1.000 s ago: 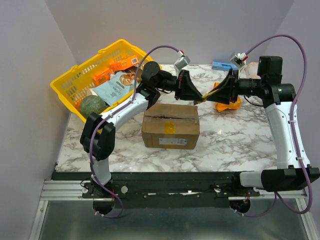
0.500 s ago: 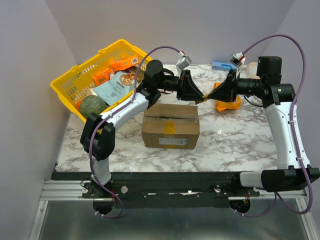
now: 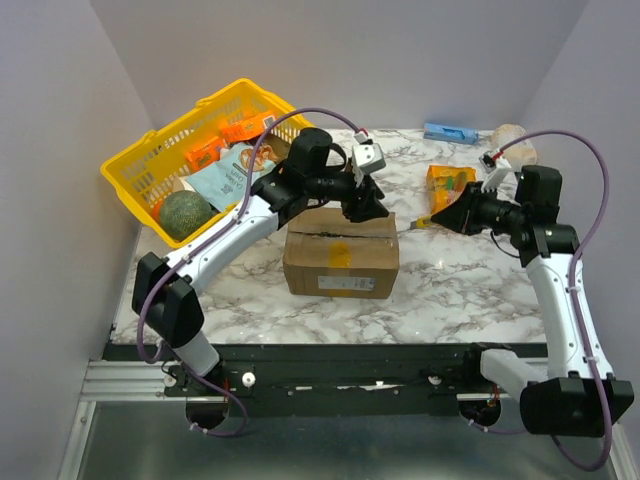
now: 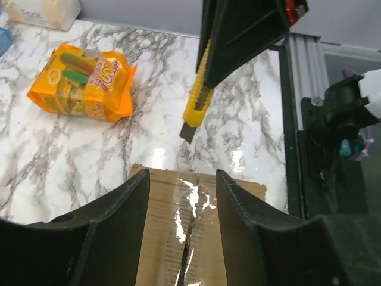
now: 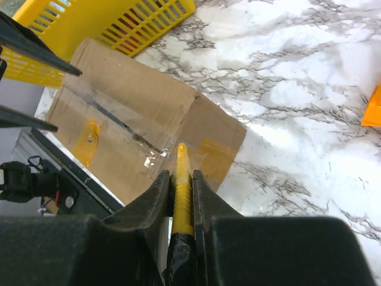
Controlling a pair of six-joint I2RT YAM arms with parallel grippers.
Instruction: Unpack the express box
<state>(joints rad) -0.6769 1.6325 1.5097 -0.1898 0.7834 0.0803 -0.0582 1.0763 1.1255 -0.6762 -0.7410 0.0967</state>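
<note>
my left pincer hangs over the express box with its fingers spread wide, and the clear-taped top seam runs right below the gap between them. the brown carton sits on the marble desk, directly beneath this pincer and just to the left of my right pincer. it has a yellow sticker on top and a white label on the side facing my bases. the right pincer is pressed together on a yellow utility knife, which juts out ahead of its fingertips toward the carton. in the left wrist view the knife's tip hangs over bare marble, near the box's far edge and apart from the cardboard. i cannot tell whether it touches the desk. an orange snack packet lies flat on the desk beyond the right pincer, well apart from the box. a yellow plastic basket sits tilted beyond and to the left of the left pincer, with packets and a round green fruit inside. a blue item and a pale pack lie at the desk's far edge.
</note>
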